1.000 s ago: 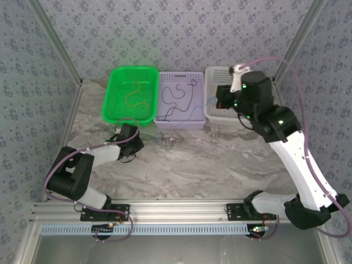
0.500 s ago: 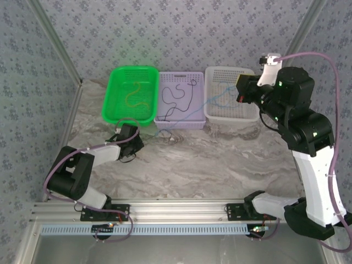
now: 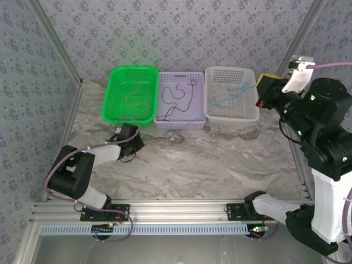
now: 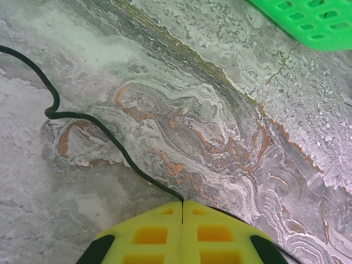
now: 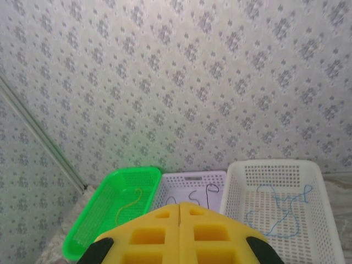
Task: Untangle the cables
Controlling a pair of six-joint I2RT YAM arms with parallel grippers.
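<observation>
A blue cable [image 3: 228,99] lies in the white basket [image 3: 232,71], one strand trailing over its left front corner toward the table. A black cable [image 3: 176,94] lies in the lavender basket [image 3: 180,124]. A yellow-olive one [image 3: 135,94] lies in the green basket [image 3: 113,93]. A small tangle of thin wire [image 3: 175,137] rests on the table. My left gripper [image 3: 135,144] sits low on the table, shut. A black cable [image 4: 82,116] runs up to its tips [image 4: 182,203] and under the fingers; I cannot tell whether it is pinched. My right gripper [image 3: 263,88] is raised at the right, shut and holding nothing.
The three baskets stand side by side along the back wall. The right wrist view looks down on the green basket [image 5: 104,212], the lavender basket [image 5: 190,181] and the white basket [image 5: 275,170]. Metal frame posts [image 3: 58,49] flank the marble table [image 3: 220,165].
The right arm has swung up and to the right, away from above the white basket. The blue cable now lies further into that basket. The left arm has not moved.
</observation>
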